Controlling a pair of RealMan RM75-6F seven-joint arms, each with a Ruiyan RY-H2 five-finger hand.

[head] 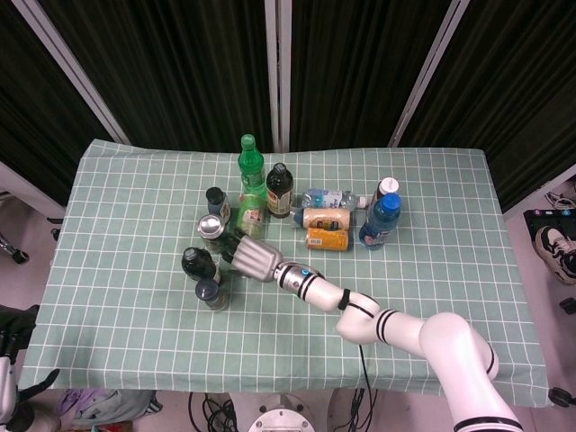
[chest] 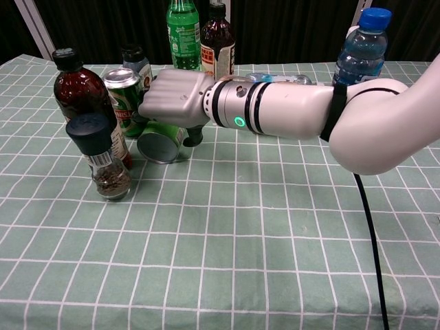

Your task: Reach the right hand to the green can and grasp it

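Overhead, right hand hides green can; chest view shows fingers wrapped over it, lying sideways.

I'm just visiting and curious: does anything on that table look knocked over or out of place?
Yes. The green can lies on its side under the right hand, and a few other containers behind also lie flat; the rest stand upright.

A table draped in a green cloth with a white grid stands before black pleated curtains split by pale metal poles. Light flooring shows at either side (a sneaker lies at right).
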